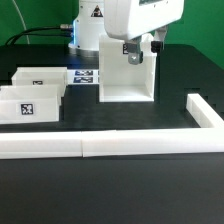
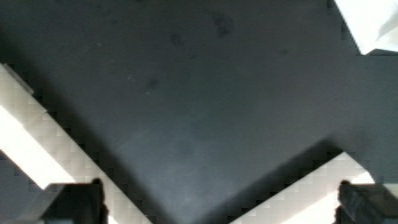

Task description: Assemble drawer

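The white drawer box stands upright in the middle of the table, its open side facing the front. My gripper hangs at its top edge, near the exterior view's right wall. In the wrist view the gripper is open, with the dark fingertips wide apart and nothing between them but dark table. White bars of the L-shaped fence run in on both sides towards the fingers. Two more white drawer parts with tags lie at the exterior view's left.
The marker board lies behind the box to the exterior view's left. A low white L-shaped fence runs along the front and up the exterior view's right side. A cable lies at the back.
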Tool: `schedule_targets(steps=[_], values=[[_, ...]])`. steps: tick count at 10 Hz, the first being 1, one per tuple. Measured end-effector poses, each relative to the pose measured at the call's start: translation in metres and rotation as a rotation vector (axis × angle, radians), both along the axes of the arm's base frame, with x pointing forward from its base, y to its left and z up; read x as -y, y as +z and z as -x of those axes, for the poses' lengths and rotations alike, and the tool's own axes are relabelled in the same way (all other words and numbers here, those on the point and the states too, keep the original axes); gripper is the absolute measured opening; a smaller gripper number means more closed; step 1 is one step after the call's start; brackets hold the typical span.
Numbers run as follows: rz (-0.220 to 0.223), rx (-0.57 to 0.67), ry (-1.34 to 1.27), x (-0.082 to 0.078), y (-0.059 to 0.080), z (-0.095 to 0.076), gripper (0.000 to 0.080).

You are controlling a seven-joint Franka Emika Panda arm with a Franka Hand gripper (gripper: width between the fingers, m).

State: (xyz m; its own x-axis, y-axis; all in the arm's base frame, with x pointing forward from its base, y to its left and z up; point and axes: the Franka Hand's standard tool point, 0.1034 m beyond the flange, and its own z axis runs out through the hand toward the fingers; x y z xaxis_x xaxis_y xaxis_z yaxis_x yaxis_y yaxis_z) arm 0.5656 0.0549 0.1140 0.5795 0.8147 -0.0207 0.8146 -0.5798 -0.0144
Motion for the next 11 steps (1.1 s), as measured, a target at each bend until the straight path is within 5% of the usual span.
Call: schedule_targets(steps=[6, 9, 11], values=[[-0.001, 0.005, -0.016, 0.000, 0.001, 0.000, 0.0649], [0.008, 0.048, -0.304, -0.010, 0.022, 0.042, 0.0649], [0.010, 0.046, -0.293, -0.013, 0.023, 0.045, 0.0649]])
